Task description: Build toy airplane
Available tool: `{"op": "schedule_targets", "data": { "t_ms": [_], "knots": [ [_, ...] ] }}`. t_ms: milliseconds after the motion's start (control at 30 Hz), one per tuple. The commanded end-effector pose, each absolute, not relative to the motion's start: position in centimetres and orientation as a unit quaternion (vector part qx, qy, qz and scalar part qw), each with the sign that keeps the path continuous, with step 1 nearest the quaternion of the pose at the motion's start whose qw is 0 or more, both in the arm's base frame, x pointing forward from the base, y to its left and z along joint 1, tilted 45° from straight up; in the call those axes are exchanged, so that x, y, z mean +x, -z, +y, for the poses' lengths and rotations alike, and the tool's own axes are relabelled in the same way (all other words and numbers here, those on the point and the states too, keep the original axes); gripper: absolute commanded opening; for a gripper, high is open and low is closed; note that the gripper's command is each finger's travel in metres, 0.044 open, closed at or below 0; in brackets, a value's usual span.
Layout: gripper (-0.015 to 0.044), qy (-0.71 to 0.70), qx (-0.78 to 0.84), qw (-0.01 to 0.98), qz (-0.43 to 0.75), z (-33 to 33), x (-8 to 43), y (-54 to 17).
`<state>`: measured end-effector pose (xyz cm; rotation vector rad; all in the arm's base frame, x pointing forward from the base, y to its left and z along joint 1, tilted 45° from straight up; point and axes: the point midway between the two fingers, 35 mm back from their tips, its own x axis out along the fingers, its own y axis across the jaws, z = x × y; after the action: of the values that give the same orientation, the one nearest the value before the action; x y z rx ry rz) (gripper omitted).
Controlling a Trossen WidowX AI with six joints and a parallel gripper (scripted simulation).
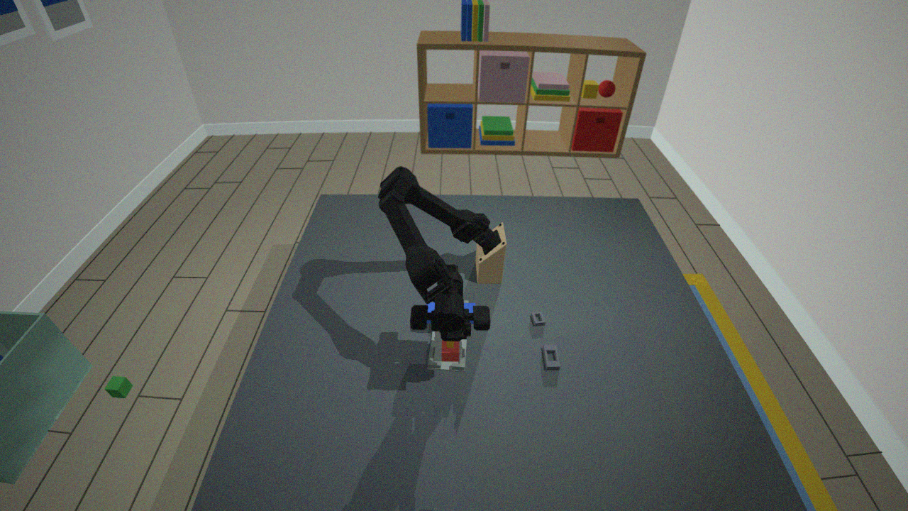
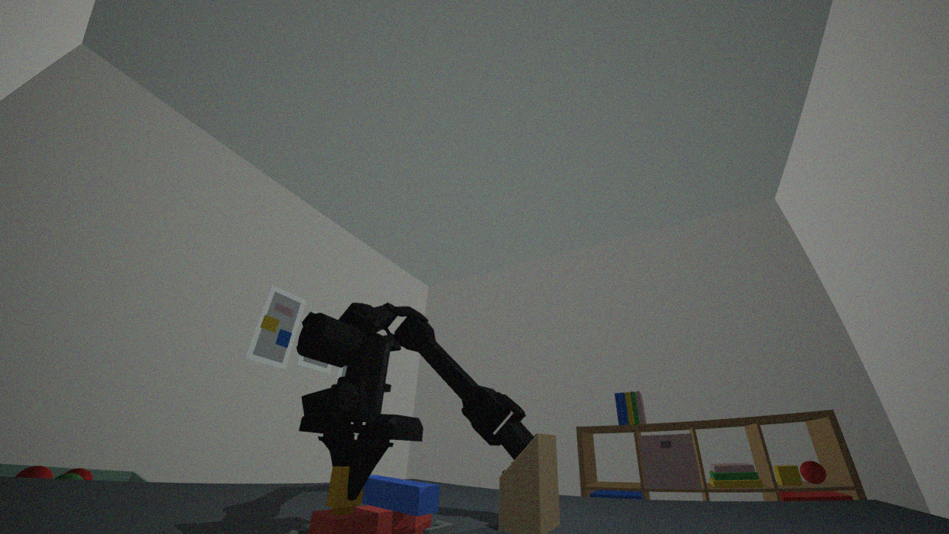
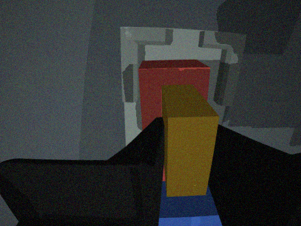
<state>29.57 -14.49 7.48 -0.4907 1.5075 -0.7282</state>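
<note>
A dark blue-grey mat carries the pale jig, which lies flat; well apart from it lie two small grey socketed blocks, the smaller near the larger; a wooden wedge-shaped block stands upright on the same mat.

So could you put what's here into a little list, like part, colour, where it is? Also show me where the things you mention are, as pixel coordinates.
gripper (image 1: 450,336) (image 2: 346,488) (image 3: 177,124): shut on the yellow tail fin
tail fin (image 2: 338,488) (image 3: 192,154): yellow, upright, over the fuselage
fuselage (image 1: 450,353) (image 2: 351,520) (image 3: 153,91): red, in the cradle
wing (image 2: 401,495) (image 3: 189,205): blue, across the fuselage
cradle (image 1: 435,365) (image 3: 128,50): pale grey
small grey holders (image 1: 538,323) (image 1: 550,366): two, beside the cradle
fin fully seated: cannot tell
</note>
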Motion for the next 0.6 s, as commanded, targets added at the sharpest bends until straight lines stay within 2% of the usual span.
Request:
{"op": "schedule_targets", "data": {
  "t_ms": [0,67,100,233,567],
  "knots": [
    [0.0045,0.320,-0.215,0.644,0.661,-14.46,29.61,-7.51],
    [0.0031,0.320,-0.215,0.644,0.661,-14.46,29.61,-7.51],
    [0.0005,0.320,-0.215,0.644,0.661,-14.46,29.61,-7.51],
    [0.0000,0.320,-0.215,0.644,0.661,-14.46,29.61,-7.51],
    [0.0260,0.320,-0.215,0.644,0.661,-14.46,29.61,-7.51]
  ]
}}
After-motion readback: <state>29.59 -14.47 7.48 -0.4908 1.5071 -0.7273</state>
